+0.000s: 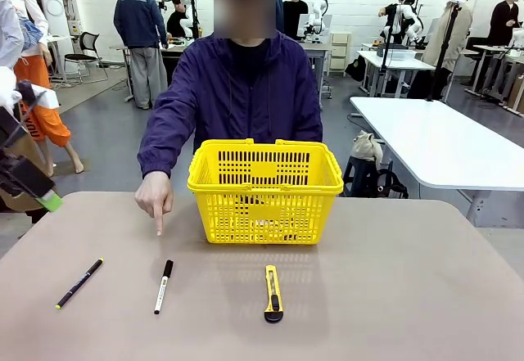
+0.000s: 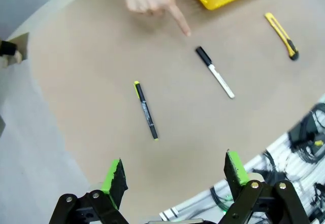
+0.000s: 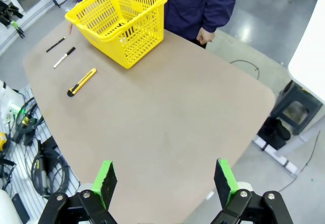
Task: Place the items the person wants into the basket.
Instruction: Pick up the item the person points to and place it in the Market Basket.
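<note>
The left gripper [image 2: 174, 172] hangs over the table's [image 1: 393, 295] near left edge with its jaws wide and nothing between them. The marker [image 2: 215, 72] lies flat on the table well ahead of it, a little toward 1 finger's side. The thin black pen [image 2: 146, 110] lies between the gripper and the marker, nearer the gripper.

The person's [image 1: 237, 99] hand [image 1: 154, 197] points 1 finger down at the table, its tip near the marker's black cap but not touching it. The marker sits outside the basket [image 1: 264, 191], toward the robot's left and nearer the robot. The yellow-and-black utility knife [image 1: 273, 293] lies in front of the basket.

The right gripper [image 3: 164, 179] hovers high above the table's right part, jaws also spread wide and empty, well apart from the basket and the 3 things laid out beyond it. The person's other hand [image 3: 204, 35] rests at the far table edge.

The table is plain light brown with rounded corners. Cables lie on the robot's pale metal base beside the table's near edge. The room behind has a grey floor, white tables and several other people.
</note>
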Controlling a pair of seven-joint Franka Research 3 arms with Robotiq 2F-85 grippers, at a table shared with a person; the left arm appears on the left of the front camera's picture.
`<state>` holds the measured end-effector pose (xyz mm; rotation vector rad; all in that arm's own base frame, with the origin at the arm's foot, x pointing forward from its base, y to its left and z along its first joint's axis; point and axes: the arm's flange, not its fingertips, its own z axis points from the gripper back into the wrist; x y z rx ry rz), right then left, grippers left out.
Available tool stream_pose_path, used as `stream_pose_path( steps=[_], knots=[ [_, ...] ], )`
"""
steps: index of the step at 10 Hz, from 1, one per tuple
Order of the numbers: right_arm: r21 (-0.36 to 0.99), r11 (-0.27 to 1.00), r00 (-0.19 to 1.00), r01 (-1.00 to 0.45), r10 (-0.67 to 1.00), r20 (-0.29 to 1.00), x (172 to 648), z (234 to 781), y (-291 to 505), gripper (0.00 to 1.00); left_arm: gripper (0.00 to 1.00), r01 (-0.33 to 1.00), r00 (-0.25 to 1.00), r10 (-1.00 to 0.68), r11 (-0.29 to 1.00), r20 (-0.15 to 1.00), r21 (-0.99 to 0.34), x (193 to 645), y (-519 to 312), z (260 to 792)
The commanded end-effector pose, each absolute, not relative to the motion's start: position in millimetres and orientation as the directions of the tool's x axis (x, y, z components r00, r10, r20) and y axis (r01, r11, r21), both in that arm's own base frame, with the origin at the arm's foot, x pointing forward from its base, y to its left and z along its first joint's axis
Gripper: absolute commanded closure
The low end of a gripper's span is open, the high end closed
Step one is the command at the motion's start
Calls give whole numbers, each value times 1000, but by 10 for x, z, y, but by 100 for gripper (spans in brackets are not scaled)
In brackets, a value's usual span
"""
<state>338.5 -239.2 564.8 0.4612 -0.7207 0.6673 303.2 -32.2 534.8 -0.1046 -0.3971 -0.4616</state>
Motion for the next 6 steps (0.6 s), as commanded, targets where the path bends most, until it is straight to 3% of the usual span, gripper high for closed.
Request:
stream_pose_path(
  steps=[1,6],
  knots=[
    [156,691,542,-706,386,746,3387,5627,-2400,0,0,384,844,-370,922,388,45,3048,-384,5212],
    [156,691,542,-706,386,746,3387,5627,-2400,0,0,425,823,-396,905,407,21,3066,-371,5331]
  ],
)
